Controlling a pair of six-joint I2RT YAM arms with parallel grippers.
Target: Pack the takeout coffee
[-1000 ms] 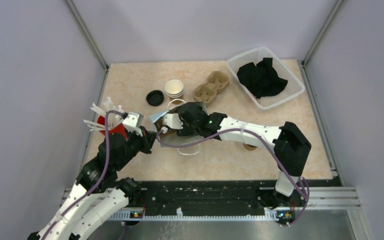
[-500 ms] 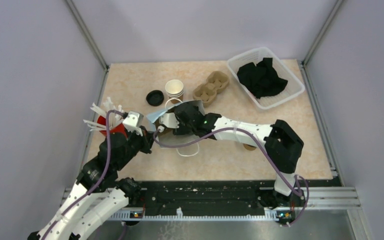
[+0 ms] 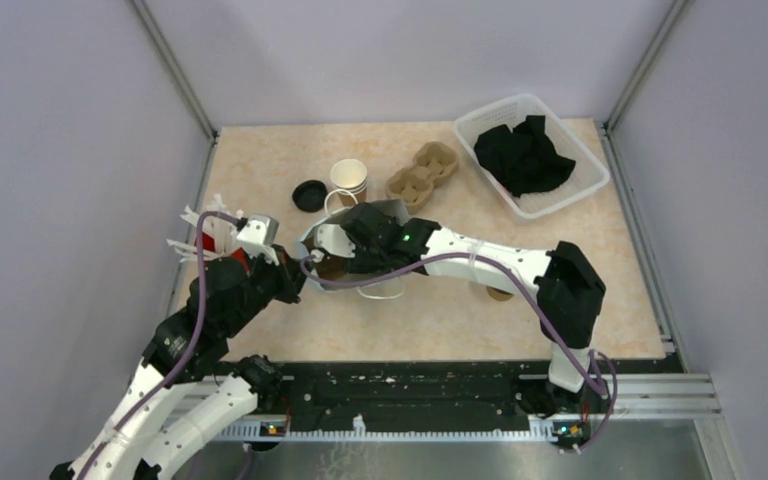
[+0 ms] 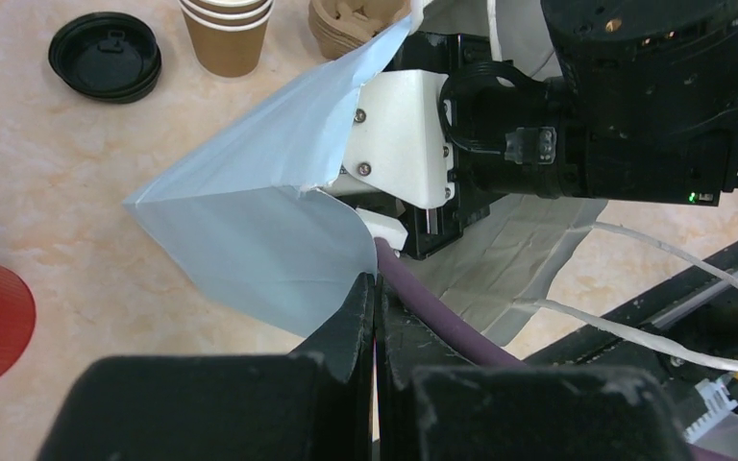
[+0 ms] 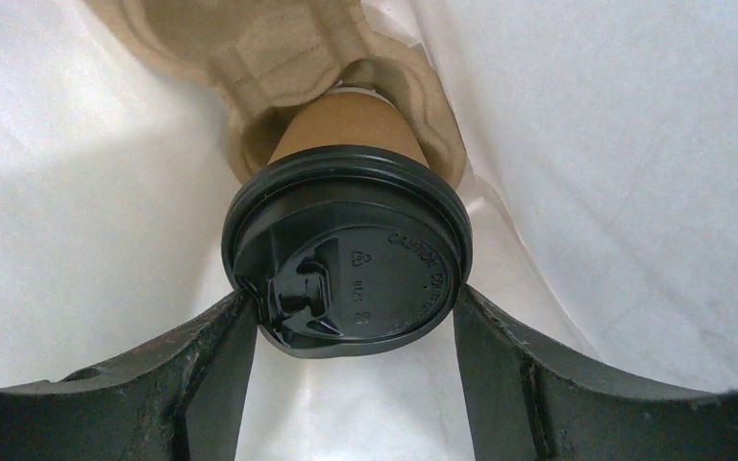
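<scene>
A kraft-brown cup with a black lid (image 5: 346,254) sits in one hole of a brown cardboard carrier (image 5: 279,58) inside a light blue paper bag (image 5: 77,192). My right gripper (image 5: 351,300) is inside the bag, its fingers (image 5: 221,355) pressed against both sides of the lid. In the top view the right gripper (image 3: 345,250) is in the bag's mouth (image 3: 360,222). My left gripper (image 4: 375,288) is shut on the bag's edge (image 4: 259,221); it also shows in the top view (image 3: 295,278). A stack of open brown cups (image 3: 349,178) and black lids (image 3: 310,195) stand behind the bag.
A second brown carrier (image 3: 423,172) lies right of the cup stack. A red cup of white sticks (image 3: 210,242) stands by the left arm. A white basket (image 3: 572,190) of black cloth is at the back right. One of the bag's white handles (image 3: 380,295) is at its back, the other at its front.
My right gripper has pushed further left into the bag. The bag's mouth has been pulled wider, and my left gripper has stayed shut on the edge.
</scene>
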